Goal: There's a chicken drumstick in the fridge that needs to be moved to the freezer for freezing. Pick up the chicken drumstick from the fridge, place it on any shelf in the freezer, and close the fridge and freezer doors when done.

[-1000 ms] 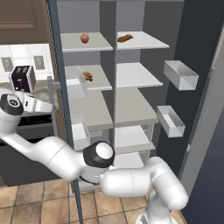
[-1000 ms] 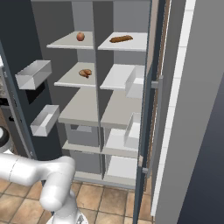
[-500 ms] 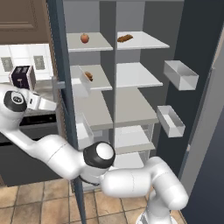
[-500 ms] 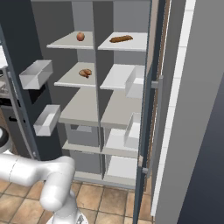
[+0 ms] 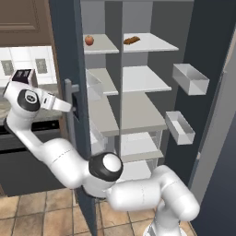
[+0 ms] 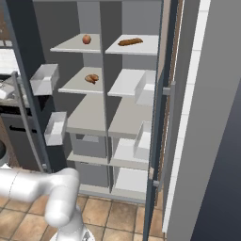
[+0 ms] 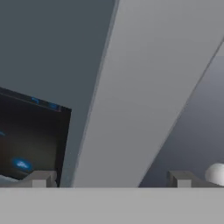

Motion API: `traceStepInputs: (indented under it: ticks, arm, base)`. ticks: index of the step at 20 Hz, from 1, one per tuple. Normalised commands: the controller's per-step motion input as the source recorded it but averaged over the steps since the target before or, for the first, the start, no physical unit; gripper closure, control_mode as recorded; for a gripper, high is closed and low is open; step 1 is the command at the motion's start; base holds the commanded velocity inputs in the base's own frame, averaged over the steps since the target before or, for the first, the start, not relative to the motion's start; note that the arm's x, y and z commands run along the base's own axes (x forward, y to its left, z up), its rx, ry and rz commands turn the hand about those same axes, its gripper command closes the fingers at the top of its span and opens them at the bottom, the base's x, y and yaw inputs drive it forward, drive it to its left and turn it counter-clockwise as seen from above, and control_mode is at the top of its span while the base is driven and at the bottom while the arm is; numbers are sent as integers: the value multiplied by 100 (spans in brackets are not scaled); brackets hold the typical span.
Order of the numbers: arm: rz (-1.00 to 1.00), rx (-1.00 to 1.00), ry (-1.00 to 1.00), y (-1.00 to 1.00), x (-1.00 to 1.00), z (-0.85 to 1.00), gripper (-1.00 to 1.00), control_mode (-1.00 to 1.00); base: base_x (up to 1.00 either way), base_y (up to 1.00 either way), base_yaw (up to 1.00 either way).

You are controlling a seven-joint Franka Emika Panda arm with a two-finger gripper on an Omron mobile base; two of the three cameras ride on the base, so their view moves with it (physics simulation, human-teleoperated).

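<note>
I'm swinging the freezer door [image 5: 69, 69] further shut, gripper [image 7: 111, 179] spread around its handle [image 7: 131, 100]; drumstick [image 6: 92, 78] remains unmoved.

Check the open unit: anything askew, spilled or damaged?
Nothing spilled or broken. The chicken drumstick lies on its side on its shelf, the apple and the brown stick-shaped food lie on the top shelves, and the open gripper is at the door handle.
</note>
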Motion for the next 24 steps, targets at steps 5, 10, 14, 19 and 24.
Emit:
traceStepInputs:
  ticks: [5,10,14,19,24]
  arm:
    - [5,0,0,-59,21,-3,-100,-100]
    - [4,0,0,-52,21,-1,-100,-100]
    - [4,0,0,-52,27,0,-100,-100]
    - [4,1,2,-45,31,0,-100,-100]
    - [8,6,6,-43,28,11,-100,-100]
  base:
    - [0,0,0]
    - [0,0,0]
    - [0,0,0]
    - [0,0,0]
    - [0,0,0]
